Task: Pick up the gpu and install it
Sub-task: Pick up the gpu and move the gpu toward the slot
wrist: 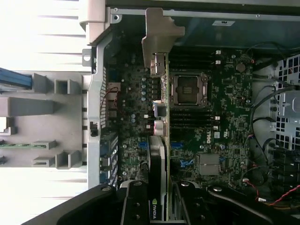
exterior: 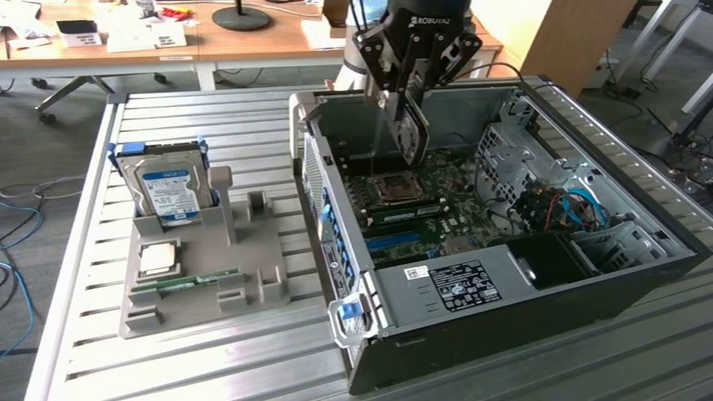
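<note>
Across the slatted metal table (exterior: 223, 109), toward its right edge: open computer case (exterior: 624, 276), side panel off, motherboard (wrist: 225, 108) exposed. Toward the table's left edge, well apart from the case: grey parts holder (exterior: 267, 251). Upright at the holder's far left corner, silver hard drive (exterior: 169, 192) with blue-white label. Above the far end of the case: black gripper (exterior: 407, 98), pinching the gpu (exterior: 415, 134) by its upper edge. Card hanging on edge inside the case opening, lower edge above the motherboard, near the empty processor socket (exterior: 392, 188). Silver end bracket (wrist: 157, 42) at one end of the card, seen from the wrist view against the case wall. Flat on the holder's near left part: square chip (exterior: 159, 257), and just beside it a narrow green memory stick (exterior: 195, 282).
</note>
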You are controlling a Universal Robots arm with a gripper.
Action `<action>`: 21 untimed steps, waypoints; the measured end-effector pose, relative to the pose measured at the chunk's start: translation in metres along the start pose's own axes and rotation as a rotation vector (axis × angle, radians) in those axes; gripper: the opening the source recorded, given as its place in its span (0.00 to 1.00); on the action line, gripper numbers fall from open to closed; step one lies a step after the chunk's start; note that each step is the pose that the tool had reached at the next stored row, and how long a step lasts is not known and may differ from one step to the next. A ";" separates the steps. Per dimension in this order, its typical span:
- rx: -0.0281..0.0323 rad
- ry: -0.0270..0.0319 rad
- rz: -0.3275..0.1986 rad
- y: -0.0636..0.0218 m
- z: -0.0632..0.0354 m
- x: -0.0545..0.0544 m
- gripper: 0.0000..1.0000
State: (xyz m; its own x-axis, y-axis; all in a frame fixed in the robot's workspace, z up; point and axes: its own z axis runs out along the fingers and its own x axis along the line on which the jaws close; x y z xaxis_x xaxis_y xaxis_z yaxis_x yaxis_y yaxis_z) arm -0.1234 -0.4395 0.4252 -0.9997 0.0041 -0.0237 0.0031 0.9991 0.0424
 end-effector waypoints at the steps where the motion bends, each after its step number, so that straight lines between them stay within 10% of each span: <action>1: 0.0000 0.0000 0.000 0.0000 0.0001 -0.002 0.27; 21: 0.0001 0.0000 0.000 0.0001 0.0008 -0.035 0.27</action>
State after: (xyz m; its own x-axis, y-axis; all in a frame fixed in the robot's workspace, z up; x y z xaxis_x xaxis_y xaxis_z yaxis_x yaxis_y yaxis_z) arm -0.0881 -0.4395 0.4252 -0.9997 0.0037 -0.0237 0.0027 0.9991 0.0424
